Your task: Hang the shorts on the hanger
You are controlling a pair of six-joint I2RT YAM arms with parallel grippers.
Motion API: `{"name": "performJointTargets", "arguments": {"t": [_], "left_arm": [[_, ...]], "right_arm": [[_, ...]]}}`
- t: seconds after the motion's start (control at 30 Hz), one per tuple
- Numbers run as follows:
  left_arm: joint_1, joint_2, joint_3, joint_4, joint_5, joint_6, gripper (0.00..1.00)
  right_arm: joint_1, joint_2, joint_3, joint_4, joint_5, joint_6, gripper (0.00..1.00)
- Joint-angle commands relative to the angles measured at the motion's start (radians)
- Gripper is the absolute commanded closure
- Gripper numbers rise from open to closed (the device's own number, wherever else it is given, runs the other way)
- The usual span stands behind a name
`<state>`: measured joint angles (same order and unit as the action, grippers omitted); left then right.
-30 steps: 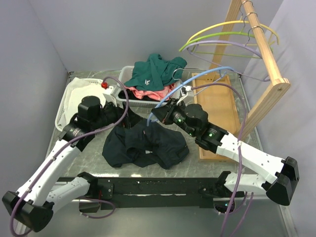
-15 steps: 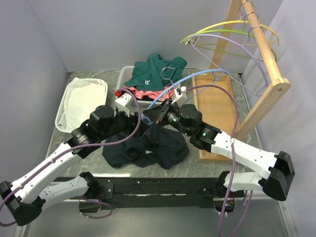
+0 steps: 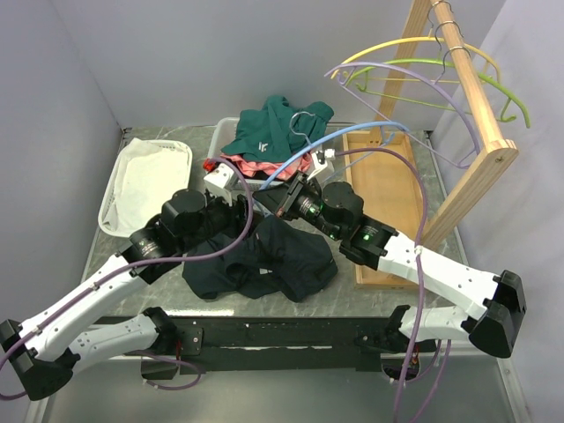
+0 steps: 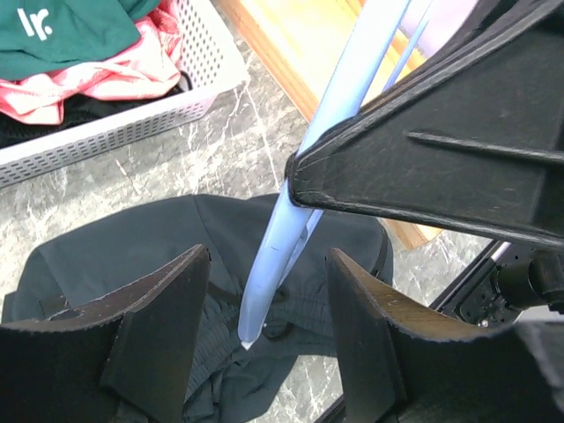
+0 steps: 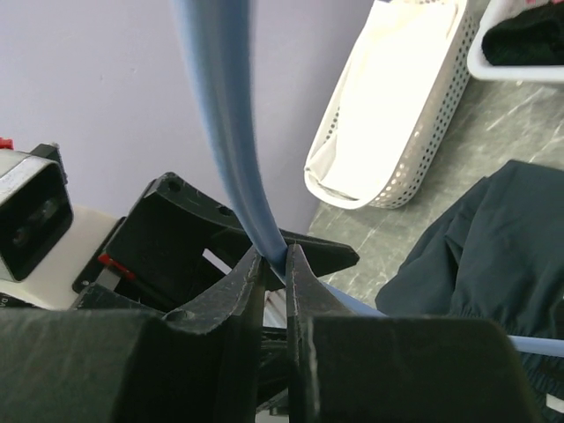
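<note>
While the shorts (image 3: 282,264) lie crumpled on the marbled surface, mid-width and toward its near edge, nothing of them is on the hanger (image 3: 348,132) yet.

Far-left corner: white mesh basket (image 3: 159,143), well apart from the work.

Left hand (image 4: 269,264): fingers spread, gripping nothing. It hangs over the left part of the shorts. The hanger's lower tip pokes down into the gap between the two fingers; neither finger appears to touch it.

Shorts: dark, baggy, folded over themselves. Judged soft, limp and light. They should drape and sag from any one pinch. Best hold is probably a hem or the gathered band near the middle, not the loose bulk.

Hanger: light blue and thin, rising in an arc from above the shorts toward the far-right side, wire hook uppermost. Likely stiff, light and smooth, so cloth may slide off the sloped arm.

Right hand (image 5: 275,260): fingers shut tight on the hanger's arm close to its low end. With the hold so far out, the long free end may swing or twist.

Behind, at the far edge: a white laundry basket (image 4: 132,128) holding a teal garment (image 3: 269,132) and a pink one (image 3: 264,167).

Right edge: a wooden rack (image 3: 471,97) carrying yellow, green and lavender hangers.
</note>
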<state>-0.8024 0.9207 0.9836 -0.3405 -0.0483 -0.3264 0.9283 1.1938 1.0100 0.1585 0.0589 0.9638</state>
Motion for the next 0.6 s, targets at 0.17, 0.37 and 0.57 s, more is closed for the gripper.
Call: {"name": "performJointTargets", "arguments": {"t": [0.17, 0.37, 0.57], "left_arm": [[-0.004, 0.007, 0.046, 0.098, 0.024, -0.010, 0.32], [-0.004, -0.006, 0.061, 0.060, 0.028, 0.004, 0.16], [-0.004, -0.124, 0.099, -0.015, 0.027, 0.053, 0.06]], "right_arm": [[0.069, 0.012, 0.200, -0.214, 0.189, -0.166, 1.00], [0.073, 0.024, 0.248, -0.287, 0.236, -0.249, 1.00], [0.092, 0.059, 0.297, -0.352, 0.260, -0.342, 1.00]]}}
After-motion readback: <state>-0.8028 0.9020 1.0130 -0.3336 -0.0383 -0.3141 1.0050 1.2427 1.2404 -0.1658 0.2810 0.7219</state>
